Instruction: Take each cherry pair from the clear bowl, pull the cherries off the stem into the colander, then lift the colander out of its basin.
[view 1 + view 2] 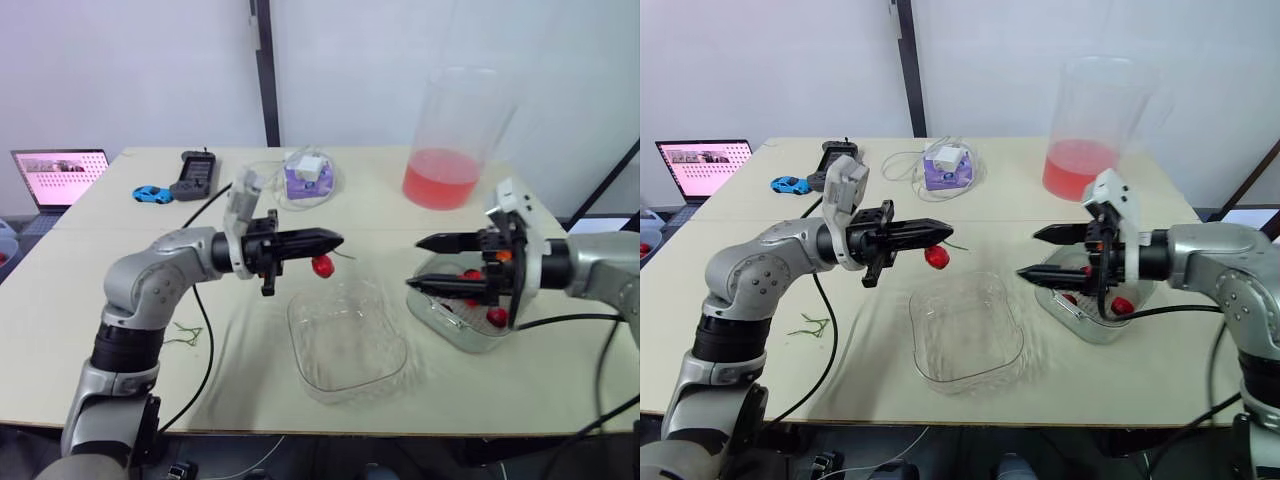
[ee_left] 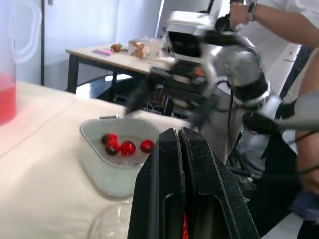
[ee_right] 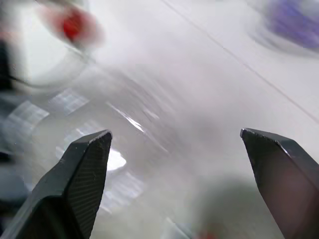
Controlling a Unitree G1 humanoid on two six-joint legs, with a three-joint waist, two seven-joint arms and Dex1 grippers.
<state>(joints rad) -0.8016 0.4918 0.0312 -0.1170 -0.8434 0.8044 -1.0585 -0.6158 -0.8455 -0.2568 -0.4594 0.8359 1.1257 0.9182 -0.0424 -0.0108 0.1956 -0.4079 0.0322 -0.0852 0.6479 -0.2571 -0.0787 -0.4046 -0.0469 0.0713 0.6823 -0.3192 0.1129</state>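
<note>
My left gripper (image 1: 338, 240) is shut on a cherry stem, and one red cherry (image 1: 322, 266) hangs just under its tips, above the far edge of the clear bowl (image 1: 300, 318). The bowl looks empty. My right gripper (image 1: 414, 263) is open, pointing left toward the cherry, a short gap away from it. It hovers over the near-left side of the white colander (image 1: 452, 328) in its basin, which holds several red cherries (image 1: 497, 316). The left wrist view shows the colander (image 2: 94, 149), its cherries (image 2: 127, 147) and the right gripper (image 2: 164, 102) beyond.
A tall clear pitcher (image 1: 450, 140) with red liquid stands behind the colander. At the back are a purple box with cables (image 1: 308, 175), a black device (image 1: 194, 175), a blue toy car (image 1: 152, 193) and a laptop (image 1: 60, 178). Loose green stems (image 1: 185, 335) lie left. A person (image 2: 299, 99) stands beyond the right arm.
</note>
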